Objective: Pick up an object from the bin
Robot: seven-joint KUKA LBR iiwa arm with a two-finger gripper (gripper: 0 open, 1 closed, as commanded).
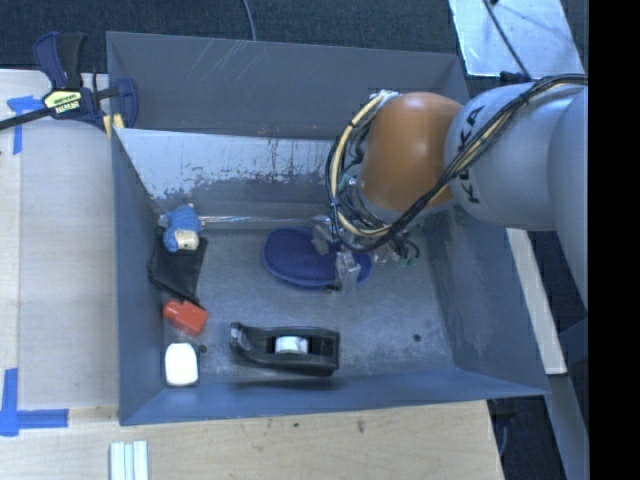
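The hand point(343, 260) is low in the bin point(300, 98), at the right edge of a blue oval disc point(295, 256). The disc lies flat on the bin floor near the middle, a little toward the back wall. The orange cover point(405, 158) and the cables around it sit right above the hand and hide much of it, so I cannot tell whether the hand is open or closed. It seems to touch the rim of the disc, but that contact is not certain from this angle.

The approach looks done, since the hand is down at floor level and beside one thing. The grasp itself cannot be confirmed. The disc rests on the floor and is not lifted or tilted. Left to do, as I judge it: take a sure hold on the rim of the disc, raise it clear of the floor and carry it up out of the bin.

The other things lie untouched and well apart from the hand. A black tape dispenser point(285, 348) sits near the front wall. Along the left side, from front to back, are a white block point(181, 364), a red block point(186, 315), a black piece point(178, 268) and a small blue and yellow toy point(182, 228). None of them stands in the way of a lift straight up.
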